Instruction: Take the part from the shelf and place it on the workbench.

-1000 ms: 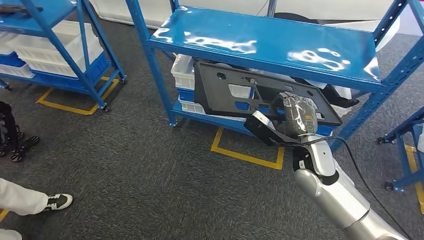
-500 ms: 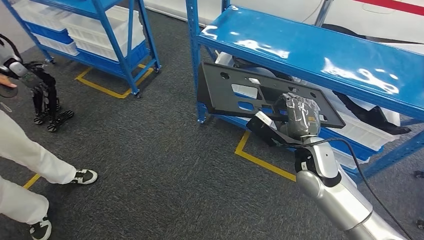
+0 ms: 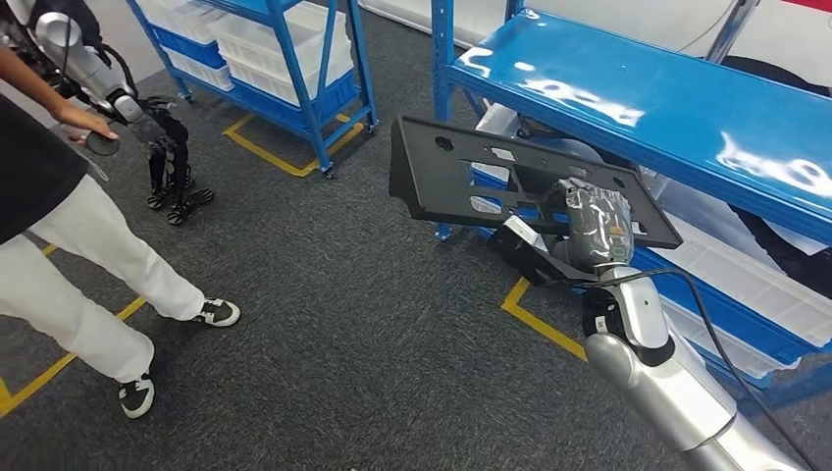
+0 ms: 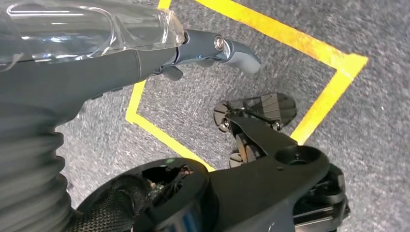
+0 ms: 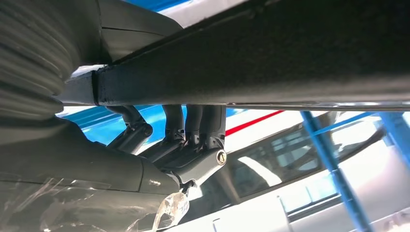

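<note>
Gripping the part [image 3: 510, 182] at its near edge, the right hand [image 3: 589, 224] holds it flat, clear of the shelf [image 3: 638, 103]; left hand [image 4: 145, 53] open, idle.

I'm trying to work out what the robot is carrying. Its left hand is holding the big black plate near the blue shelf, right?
Not quite. It is the right hand that holds the big black plate near the blue shelf, as the head view shows. The left hand holds nothing.
</note>
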